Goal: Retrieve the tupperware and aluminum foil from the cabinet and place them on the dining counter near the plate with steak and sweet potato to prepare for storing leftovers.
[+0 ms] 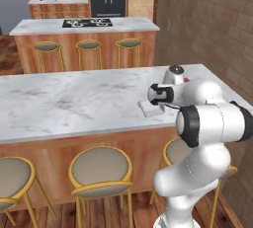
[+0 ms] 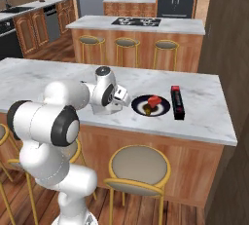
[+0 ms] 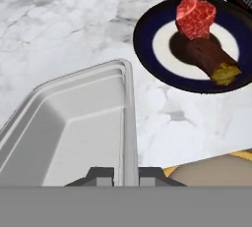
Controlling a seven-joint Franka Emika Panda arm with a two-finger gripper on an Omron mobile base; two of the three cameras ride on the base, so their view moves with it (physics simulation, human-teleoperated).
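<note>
- The gripper (image 3: pixel 126 174) is closed on one wall of the tupperware (image 3: pixel 74 132). A dark fingertip sits on each side of the rim.
- The tupperware is a pale grey tub with its open side up. It is low over the table (image 2: pixel 204 117), near the front edge. I cannot tell if its bottom touches the table.
- The plate (image 3: pixel 147 49) is dark blue with a white middle. It sits on the table just beside the tub, not touching it.
- On the plate lie a red steak (image 3: pixel 196 15) and a brown sweet potato (image 3: pixel 206 59). They touch each other.
- The aluminum foil (image 2: pixel 177 102) is a long black box. It lies flat on the table just past the plate, on the side away from the tub.
- Round stools (image 2: pixel 138 168) with gold frames stand in front of the table.
</note>
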